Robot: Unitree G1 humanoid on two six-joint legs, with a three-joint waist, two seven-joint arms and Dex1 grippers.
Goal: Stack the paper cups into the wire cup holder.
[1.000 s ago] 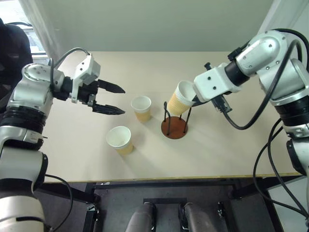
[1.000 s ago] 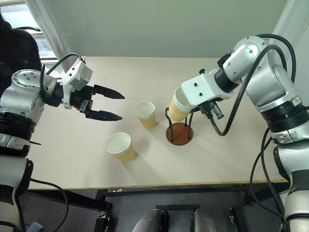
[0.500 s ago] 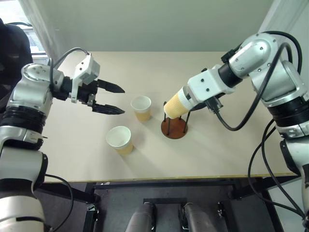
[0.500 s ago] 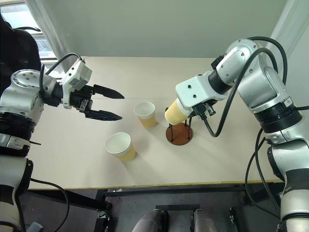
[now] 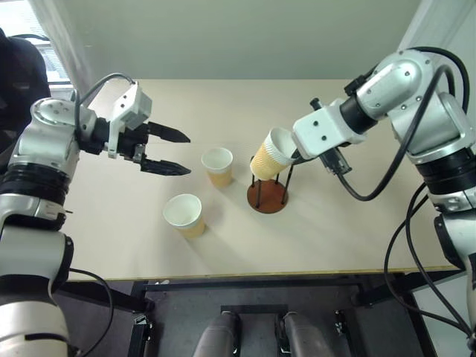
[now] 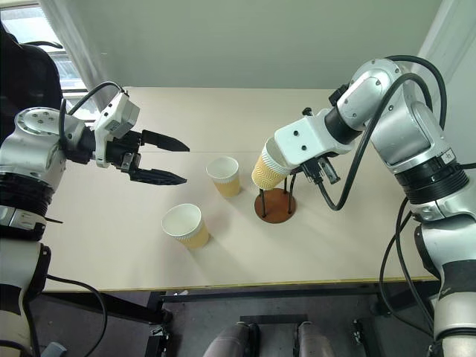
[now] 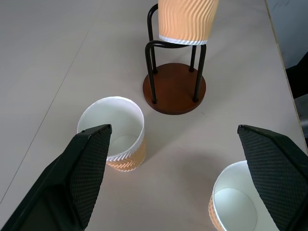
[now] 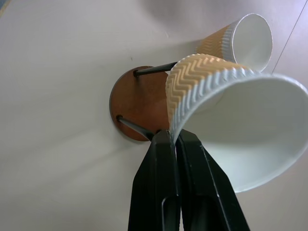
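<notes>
My right gripper is shut on the rim of a paper cup. The cup hangs tilted, its mouth turned toward the right arm and its base over the black wire loops of the wire cup holder. In the left wrist view the cup's base sits level with the tops of the loops. Two more paper cups stand upright on the table, one just left of the holder and one nearer the front. My left gripper hovers open to their left, pointing at them, with nothing between its fingers.
The beige table's front edge runs below the cups, and its far edge meets a pale wall. A dark shape stands beside the table at the far left. Black cables hang from the right arm.
The right wrist tipped the held cup flatter over the holder half a second ago and has turned it back up. The cup now sits slightly further left. The left arm and standing cups have not moved.
</notes>
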